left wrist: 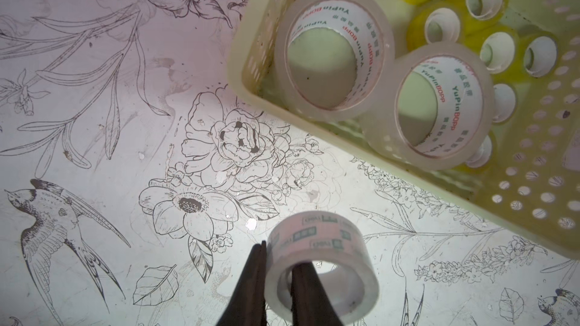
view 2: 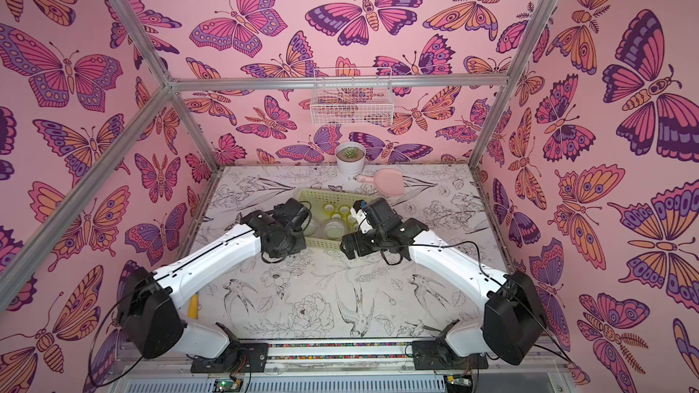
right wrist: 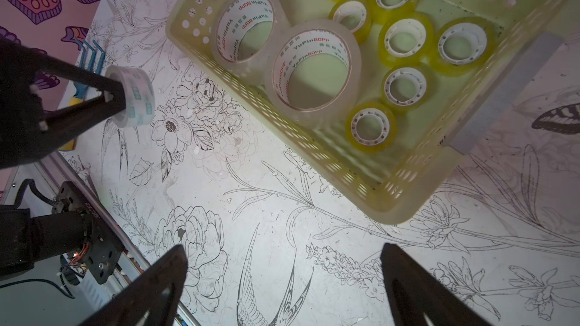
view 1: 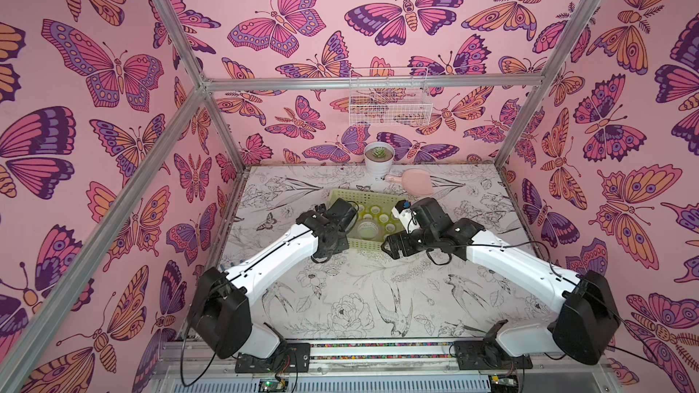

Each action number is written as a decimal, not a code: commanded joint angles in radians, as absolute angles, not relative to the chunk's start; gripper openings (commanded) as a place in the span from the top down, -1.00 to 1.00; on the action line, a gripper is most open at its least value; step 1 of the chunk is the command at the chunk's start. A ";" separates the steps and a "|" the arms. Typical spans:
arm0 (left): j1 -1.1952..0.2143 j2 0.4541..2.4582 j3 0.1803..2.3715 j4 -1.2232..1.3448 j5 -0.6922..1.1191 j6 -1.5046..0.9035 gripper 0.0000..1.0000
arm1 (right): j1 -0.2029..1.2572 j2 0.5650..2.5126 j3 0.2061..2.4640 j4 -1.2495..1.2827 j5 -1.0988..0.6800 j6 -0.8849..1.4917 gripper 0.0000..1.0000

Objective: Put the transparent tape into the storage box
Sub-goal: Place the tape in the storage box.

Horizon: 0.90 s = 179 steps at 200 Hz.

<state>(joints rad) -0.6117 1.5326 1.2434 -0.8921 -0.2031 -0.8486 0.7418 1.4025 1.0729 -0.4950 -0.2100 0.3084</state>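
Soft, even light fills both top views, edges bowed; wrist views are dimmer, the right gripper (right wrist: 282,250) blurred, silhouetted.

Seven small yellow tape rolls (right wrist: 406,39), two wide clear rolls (right wrist: 314,70), one small clear roll (right wrist: 138,97), one storage box (right wrist: 392,211).

White-and-black left arm (view 1: 264,255) and right arm (view 1: 503,255) angle inward.
Just outside the pale yellow-green perforated plastic basket (left wrist: 533,202), the left gripper (left wrist: 279,258) pinches a small colourless tape roll's (left wrist: 314,236) wall; the right gripper (right wrist: 284,246) gapes wide.
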 commanded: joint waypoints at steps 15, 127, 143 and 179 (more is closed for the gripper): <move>-0.555 1.667 1.377 -0.922 -0.189 -0.749 0.96 | 0.736 1.402 1.129 -0.496 -0.187 0.296 -0.98; -0.428 2.084 1.812 -0.927 -0.123 -0.571 0.98 | 0.736 1.374 1.170 -0.561 -0.126 0.286 -0.98; -0.417 2.126 1.849 -0.928 -0.127 -0.561 0.98 | 0.736 1.365 1.166 -0.562 -0.120 0.284 -0.98; -0.397 2.214 1.933 -0.928 -0.117 -0.537 0.97 | 0.736 1.356 1.173 -0.576 -0.108 0.278 -0.98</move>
